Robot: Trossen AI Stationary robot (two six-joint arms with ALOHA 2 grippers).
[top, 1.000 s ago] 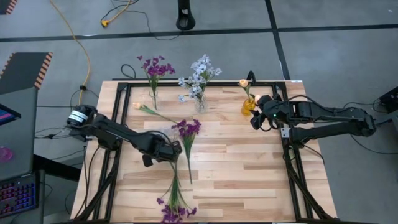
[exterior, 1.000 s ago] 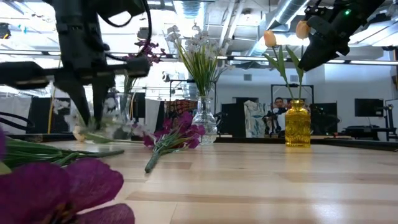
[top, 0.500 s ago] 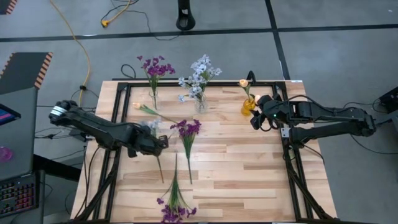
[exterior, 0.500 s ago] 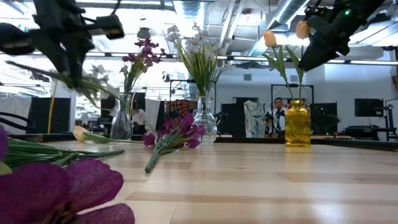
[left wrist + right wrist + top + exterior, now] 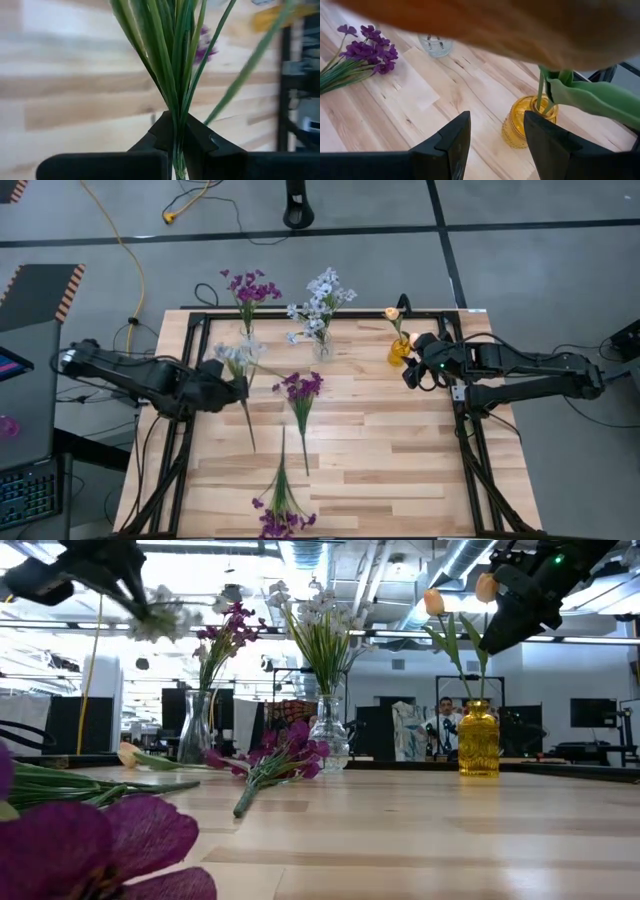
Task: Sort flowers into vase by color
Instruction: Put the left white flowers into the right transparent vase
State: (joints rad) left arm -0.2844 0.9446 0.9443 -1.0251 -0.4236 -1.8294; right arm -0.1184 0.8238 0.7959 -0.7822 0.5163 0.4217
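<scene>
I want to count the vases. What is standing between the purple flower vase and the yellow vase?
One clear vase of pale blue-white flowers stands between the purple flower vase and the yellow vase; the high view shows it.

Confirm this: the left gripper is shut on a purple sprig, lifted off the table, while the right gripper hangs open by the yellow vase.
Wrong colour. The left gripper is shut on a pale blue-white sprig, as the high view shows. It is lifted off the table, and the right gripper does hang open by the yellow vase.
</scene>
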